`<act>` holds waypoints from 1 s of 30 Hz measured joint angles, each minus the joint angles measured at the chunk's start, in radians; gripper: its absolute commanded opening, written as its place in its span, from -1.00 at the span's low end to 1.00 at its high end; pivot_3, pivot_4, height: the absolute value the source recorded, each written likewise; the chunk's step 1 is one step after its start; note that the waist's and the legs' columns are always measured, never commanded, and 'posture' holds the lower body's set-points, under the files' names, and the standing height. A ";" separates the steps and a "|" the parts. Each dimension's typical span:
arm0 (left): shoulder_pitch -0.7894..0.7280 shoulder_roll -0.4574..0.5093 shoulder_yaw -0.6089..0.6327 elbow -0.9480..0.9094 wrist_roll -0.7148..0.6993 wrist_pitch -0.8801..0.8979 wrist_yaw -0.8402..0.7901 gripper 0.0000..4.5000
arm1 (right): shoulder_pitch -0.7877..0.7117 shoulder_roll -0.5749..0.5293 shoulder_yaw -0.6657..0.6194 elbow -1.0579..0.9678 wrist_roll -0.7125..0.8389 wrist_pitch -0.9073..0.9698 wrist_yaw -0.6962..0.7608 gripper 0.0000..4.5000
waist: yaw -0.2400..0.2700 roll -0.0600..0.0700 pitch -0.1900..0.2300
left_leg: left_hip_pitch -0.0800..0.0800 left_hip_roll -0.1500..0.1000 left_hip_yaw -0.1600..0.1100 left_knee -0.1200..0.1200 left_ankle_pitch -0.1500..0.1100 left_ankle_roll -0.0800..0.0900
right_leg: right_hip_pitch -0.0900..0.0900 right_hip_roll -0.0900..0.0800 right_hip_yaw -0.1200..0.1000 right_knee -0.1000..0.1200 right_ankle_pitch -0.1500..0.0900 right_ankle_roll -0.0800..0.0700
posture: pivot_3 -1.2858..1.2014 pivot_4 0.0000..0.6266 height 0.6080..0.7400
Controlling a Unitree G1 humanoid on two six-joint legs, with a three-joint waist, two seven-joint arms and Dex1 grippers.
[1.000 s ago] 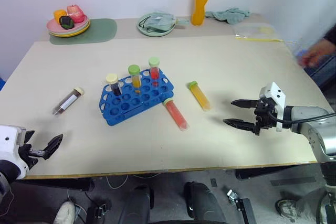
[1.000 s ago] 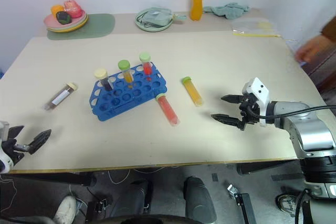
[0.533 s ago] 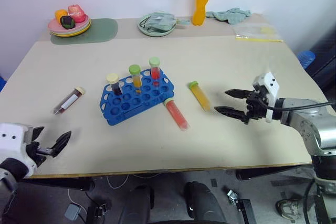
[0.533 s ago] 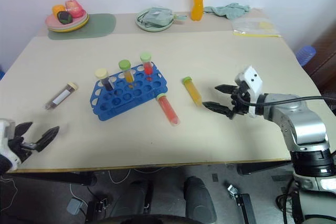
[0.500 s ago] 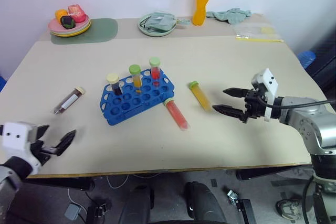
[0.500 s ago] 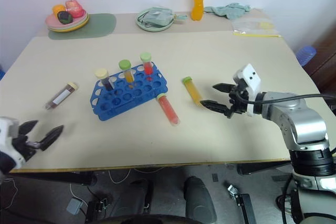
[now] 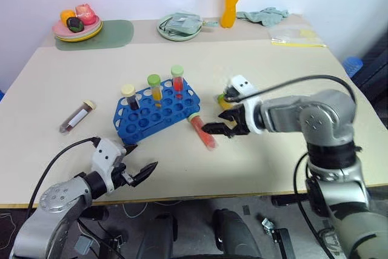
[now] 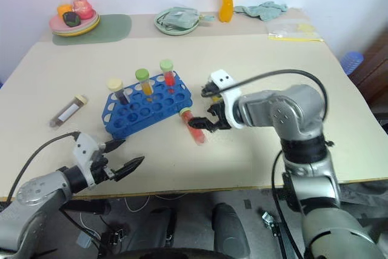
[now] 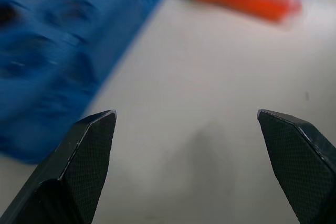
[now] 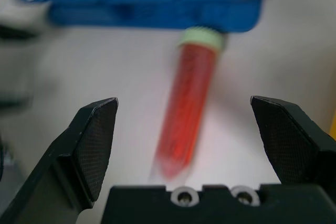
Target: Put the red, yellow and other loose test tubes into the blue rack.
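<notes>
Three capped tubes already stand in the blue rack near the middle of the desk — one dark, one orange-yellow, one red. The red test tube lies flat on the desk just beside the rack's right corner, green cap toward the rack. The right hand hangs right over it with its two black fingers spread wide, one on each side, nothing gripped; in the right wrist view the tube sits between the open fingertips. The yellow test tube lies just behind that hand, mostly hidden by it. Another loose tube with dark contents lies on the desk well to the left of the rack.

The left hand is near the front edge of the desk, fingers also wide apart and empty — pointing toward the rack.
</notes>
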 measured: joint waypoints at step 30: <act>0.083 -0.042 -0.012 0.063 0.071 -0.179 0.021 1.00 | -0.061 -0.005 0.128 -0.065 0.441 -0.069 -0.289 -0.67 | -0.024 0.001 0.000 | -0.001 0.002 0.000 0.000 -0.001 0.002 | -0.001 0.004 -0.003 0.002 0.000 0.002 | 0.03 -0.52 1.00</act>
